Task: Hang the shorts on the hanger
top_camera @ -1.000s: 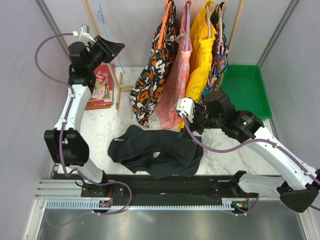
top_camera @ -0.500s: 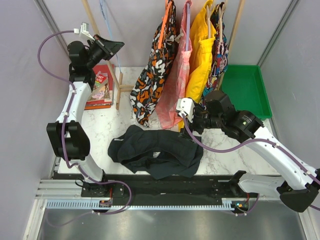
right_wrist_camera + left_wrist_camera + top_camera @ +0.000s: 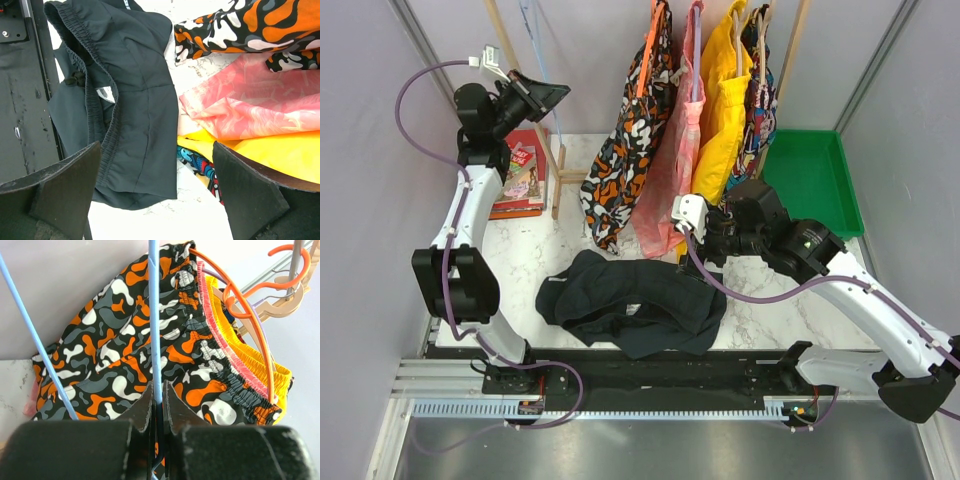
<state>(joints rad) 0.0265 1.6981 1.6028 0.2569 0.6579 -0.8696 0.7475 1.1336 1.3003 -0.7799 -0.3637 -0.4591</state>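
The left gripper (image 3: pixel 156 392), up at the back left, has its black fingers pressed together on one thin straight wire of the pale-blue wire clothes hanger (image 3: pixel 154 315). A second blue wire of the hanger slants off to the left. Just behind the wire hangs the orange-black-white patterned garment (image 3: pixel 125 355) on its orange hanger (image 3: pixel 248 310), with a pink garment (image 3: pixel 235 107) and a yellow garment (image 3: pixel 280 155) beside it. The right gripper (image 3: pixel 157 195) is spread wide and holds nothing. It hovers over the plain black soft-fabric shorts (image 3: pixel 135 100), which lie crumpled on the white marble table (image 3: pixel 520 255) near its front edge, well apart from the pale-blue hanger.
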